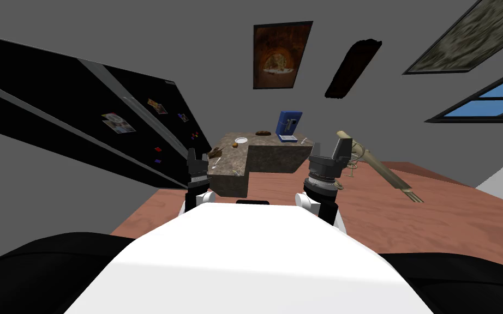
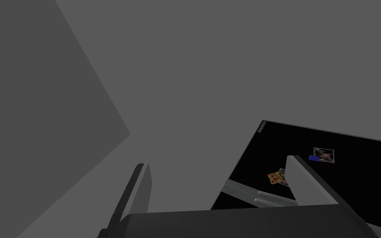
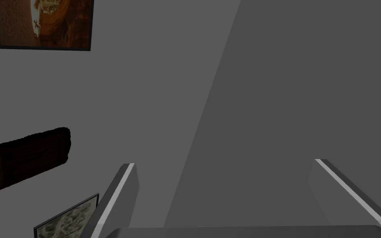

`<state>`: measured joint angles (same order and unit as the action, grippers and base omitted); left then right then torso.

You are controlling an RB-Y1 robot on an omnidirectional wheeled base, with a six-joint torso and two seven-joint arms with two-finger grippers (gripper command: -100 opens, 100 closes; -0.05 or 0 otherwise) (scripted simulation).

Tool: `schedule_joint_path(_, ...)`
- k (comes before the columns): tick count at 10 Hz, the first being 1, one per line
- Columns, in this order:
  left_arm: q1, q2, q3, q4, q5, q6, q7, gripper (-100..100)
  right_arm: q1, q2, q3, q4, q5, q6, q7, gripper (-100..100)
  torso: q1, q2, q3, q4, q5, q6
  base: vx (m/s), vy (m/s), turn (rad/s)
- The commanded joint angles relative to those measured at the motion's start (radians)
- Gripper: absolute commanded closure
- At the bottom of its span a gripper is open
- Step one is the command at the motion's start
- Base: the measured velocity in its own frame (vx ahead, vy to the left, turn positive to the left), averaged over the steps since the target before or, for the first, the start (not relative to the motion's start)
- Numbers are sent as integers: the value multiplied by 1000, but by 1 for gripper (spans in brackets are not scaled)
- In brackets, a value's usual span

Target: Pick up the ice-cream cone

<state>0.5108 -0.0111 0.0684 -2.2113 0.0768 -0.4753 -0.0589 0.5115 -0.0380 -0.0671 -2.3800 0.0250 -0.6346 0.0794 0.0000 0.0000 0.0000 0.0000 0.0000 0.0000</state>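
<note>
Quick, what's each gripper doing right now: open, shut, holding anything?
Left gripper: open, holding nothing.
Right gripper: open, holding nothing.

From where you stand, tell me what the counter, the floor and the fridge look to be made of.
Counter: mottled grey-brown speckle with a matt look, so probably stone, granite-like.
Floor: reddish-brown with faint wavy grain, likely wood or a wood-look covering.
Fridge: flat black face with light grey handle bars; the material is open, perhaps painted metal.
</note>
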Motion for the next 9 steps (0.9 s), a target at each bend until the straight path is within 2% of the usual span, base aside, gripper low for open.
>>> schedule_joint_path(1, 6, 34, 1, -8, 1, 21, 7, -100, 0, 0, 0, 0, 0, 0, 0, 0, 0, 0, 0, 0, 0, 0, -22, -9, -15)
schedule_joint_path(5, 27, 98, 2, -36, 2, 95, 32, -100, 0, 0, 0, 0, 0, 0, 0, 0, -1, 3, 2, 1, 0, 0, -48, -20, -16)
schedule_joint_path(9, 56, 149, 1, -73, 3, 210, 68, -100, 0, 0, 0, 0, 0, 0, 0, 0, -2, 5, 3, 1, 0, 0, -62, -28, -27)
